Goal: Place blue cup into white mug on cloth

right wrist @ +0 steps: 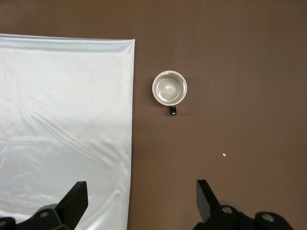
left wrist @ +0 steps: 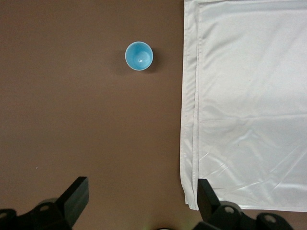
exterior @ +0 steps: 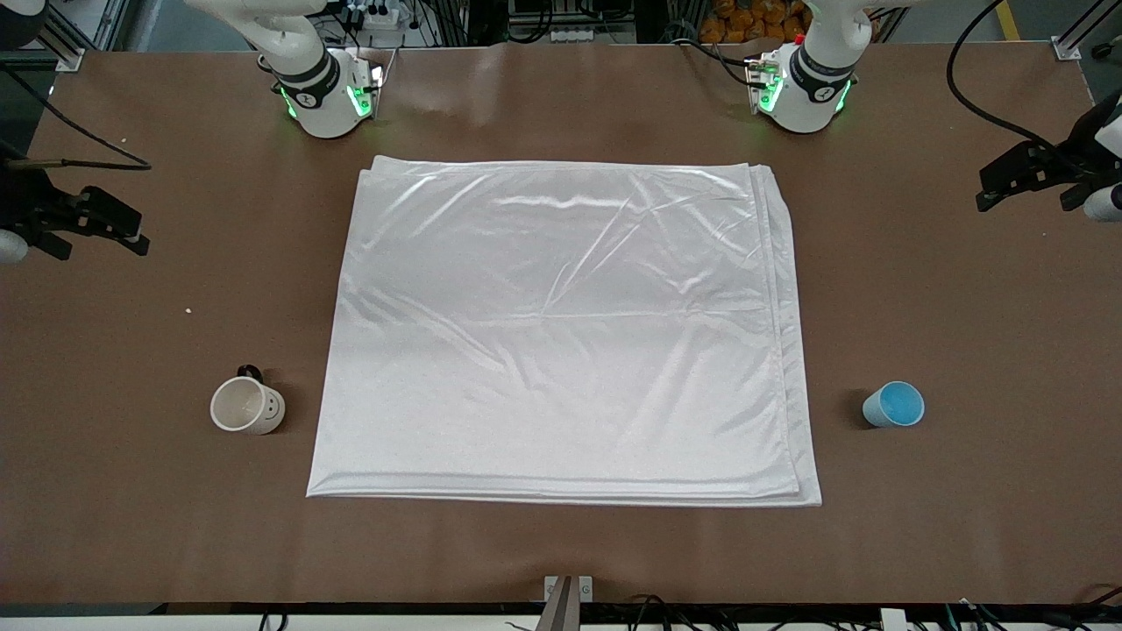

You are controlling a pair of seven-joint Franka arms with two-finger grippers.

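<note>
two grippers hang high over the table (exterior: pixel 561 105), one at each end, both with fingers spread wide and nothing between them.

the left gripper (exterior: pixel 1021 184) is up over bare tabletop at the left arm's end, clear of the cloth (exterior: pixel 561 333). in its wrist view the two dark fingers (left wrist: pixel 72 201) stand far apart, and the cup (left wrist: pixel 139 55) shows well away from them, standing upright on the brown surface with its bright blue inside facing up. the cup is near the cloth's edge but apart from it, not on it. the folded layers of that cloth edge run just beside one of the fingers in that view.

the right gripper (exterior: pixel 110 230) is up over bare tabletop at the right arm's end. in its wrist view the fingers (right wrist: pixel 72 201) are likewise wide, and the mug (right wrist: pixel 169 88) stands upright well away from them, its black handle turned toward the gripper. the mug is beside the cloth's edge with a strip of table between them. in the front view a smiley mark shows on the mug's side.

the cloth lies flat and lightly wrinkled in the middle of the table, between the mug and the cup, with nothing on it.
</note>
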